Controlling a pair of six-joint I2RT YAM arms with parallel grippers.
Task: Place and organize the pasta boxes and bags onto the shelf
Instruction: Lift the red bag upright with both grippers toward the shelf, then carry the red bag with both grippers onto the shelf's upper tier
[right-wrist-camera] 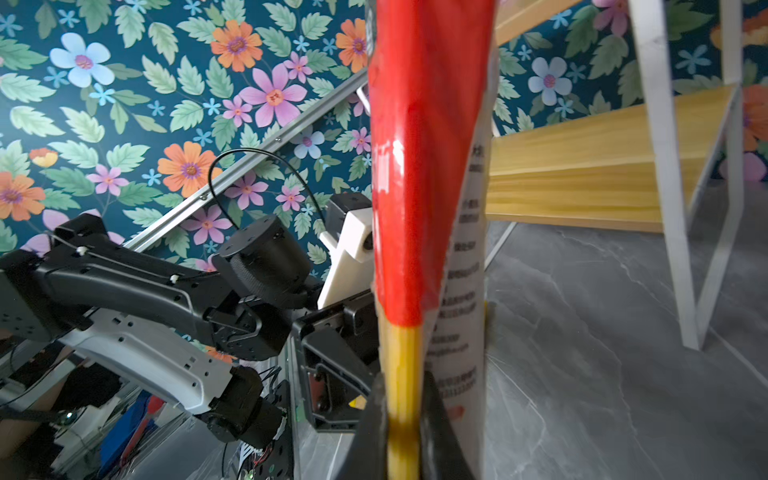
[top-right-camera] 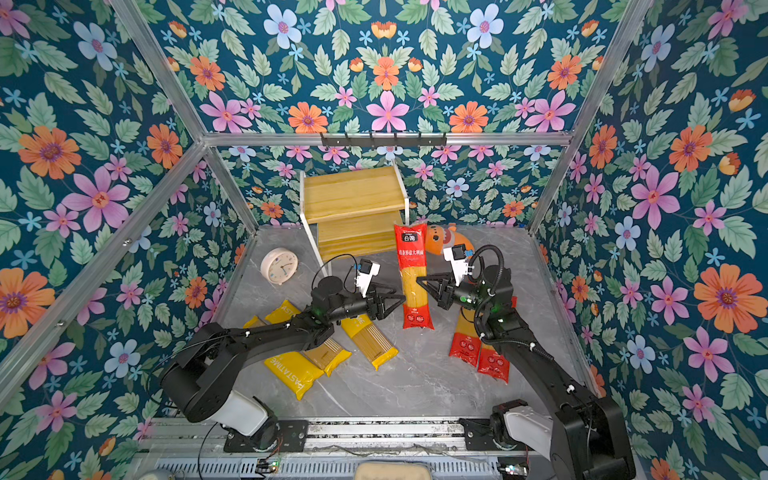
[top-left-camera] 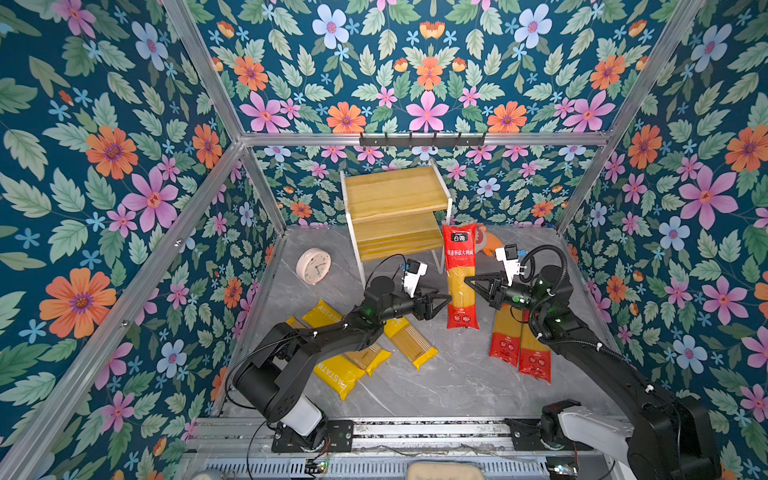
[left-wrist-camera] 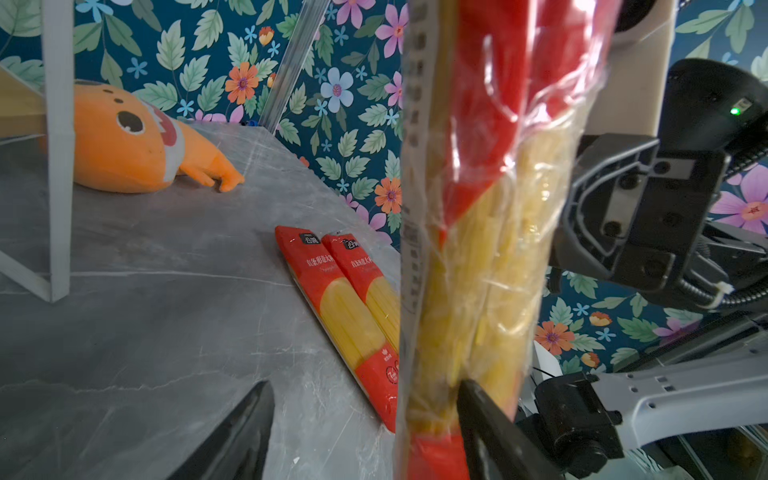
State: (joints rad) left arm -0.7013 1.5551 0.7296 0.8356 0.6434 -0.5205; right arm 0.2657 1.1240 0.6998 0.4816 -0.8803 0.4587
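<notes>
A red pasta pack (top-left-camera: 460, 278) (top-right-camera: 413, 278) stands upright in mid-air in front of the shelf (top-left-camera: 395, 195) (top-right-camera: 353, 195). My right gripper (top-left-camera: 471, 282) (right-wrist-camera: 401, 386) is shut on its clear middle from the right. My left gripper (top-left-camera: 442, 301) (left-wrist-camera: 365, 386) is open at the pack's left edge; one finger (left-wrist-camera: 478, 399) touches the pack (left-wrist-camera: 478, 249), while its other finger is apart. Two more red packs (top-left-camera: 519, 345) (left-wrist-camera: 353, 299) lie side by side on the table under the right arm. Yellow PASTATIME packs (top-left-camera: 409, 338) (top-right-camera: 291, 370) lie in a loose pile beneath the left arm. Both shelf boards are bare.
A pink round clock (top-left-camera: 313, 266) leans left of the shelf. An orange plush toy (top-left-camera: 488, 243) (left-wrist-camera: 124, 141) lies right of the shelf behind the held pack. A black hook rail (top-left-camera: 422, 140) hangs on the back wall above. Floral walls close in three sides.
</notes>
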